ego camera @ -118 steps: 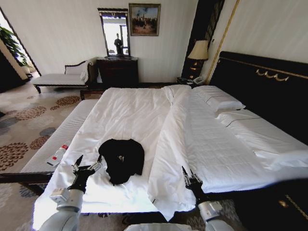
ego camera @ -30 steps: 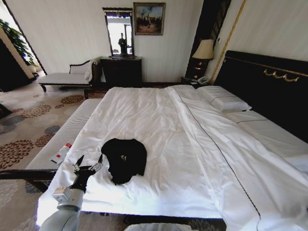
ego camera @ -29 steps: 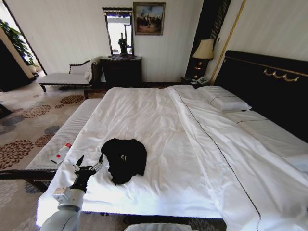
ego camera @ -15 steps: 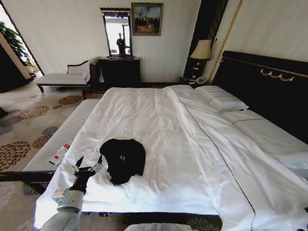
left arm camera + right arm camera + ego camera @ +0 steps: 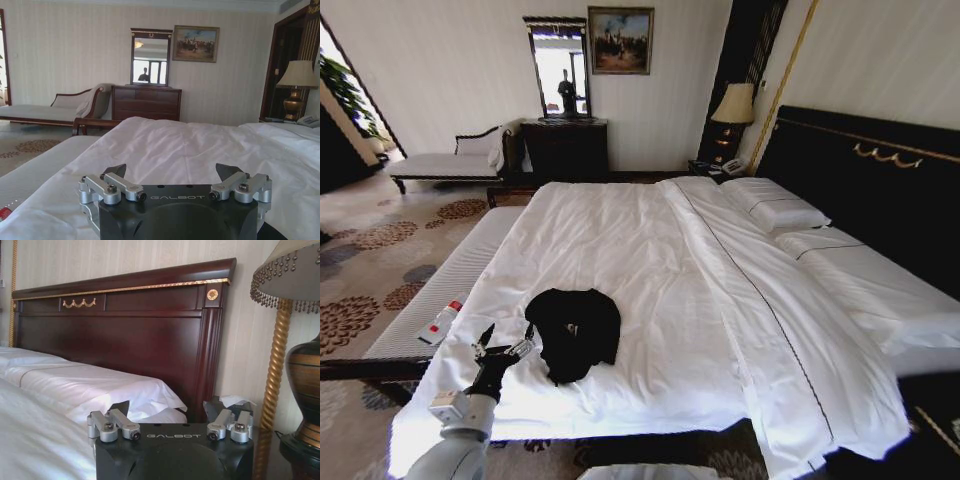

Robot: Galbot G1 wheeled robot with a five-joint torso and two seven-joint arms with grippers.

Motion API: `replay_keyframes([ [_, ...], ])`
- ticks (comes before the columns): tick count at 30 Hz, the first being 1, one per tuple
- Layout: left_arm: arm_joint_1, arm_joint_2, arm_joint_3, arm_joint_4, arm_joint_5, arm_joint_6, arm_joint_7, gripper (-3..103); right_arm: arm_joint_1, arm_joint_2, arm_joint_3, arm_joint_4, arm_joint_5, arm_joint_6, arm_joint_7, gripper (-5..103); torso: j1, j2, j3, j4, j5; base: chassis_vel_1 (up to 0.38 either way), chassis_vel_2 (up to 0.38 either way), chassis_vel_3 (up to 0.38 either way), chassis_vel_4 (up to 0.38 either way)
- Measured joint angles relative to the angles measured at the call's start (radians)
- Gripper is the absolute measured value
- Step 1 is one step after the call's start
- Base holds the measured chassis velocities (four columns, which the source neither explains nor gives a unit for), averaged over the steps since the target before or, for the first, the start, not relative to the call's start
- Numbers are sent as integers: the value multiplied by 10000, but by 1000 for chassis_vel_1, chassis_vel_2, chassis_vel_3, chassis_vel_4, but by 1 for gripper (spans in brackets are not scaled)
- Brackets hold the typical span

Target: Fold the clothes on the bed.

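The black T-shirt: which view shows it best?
The head view: the black T-shirt lies bunched and whole on the bed, right of the open left gripper. The wrist views offer nothing useful of it.

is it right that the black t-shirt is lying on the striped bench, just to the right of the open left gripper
Not quite. The head view shows the black T-shirt lying on the bed, on its white duvet, not on the striped bench. It is just to the right of the open left gripper.
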Motion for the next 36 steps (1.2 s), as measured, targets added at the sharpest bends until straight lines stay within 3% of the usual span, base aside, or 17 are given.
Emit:
replay_keyframes([
  [3,45,-28,-7,0,17,-9,13,100,-51,176,-300,344,428,700,-434,96,1,0,0,6,0,0,0,0,0],
  [6,79,-59,-7,0,49,-21,23,100,-172,350,-474,768,474,869,-754,99,2,-1,0,5,1,0,0,0,0],
  [23,72,-19,14,-87,82,-26,27,100,-723,1271,-1345,3297,54,736,-1051,100,2,-2,0,4,0,4,2,-4,-4],
  [36,152,20,35,-102,106,-30,30,100,-787,1505,-1678,3559,33,796,-1098,100,2,-1,0,4,2,164,165,-171,-166],
])
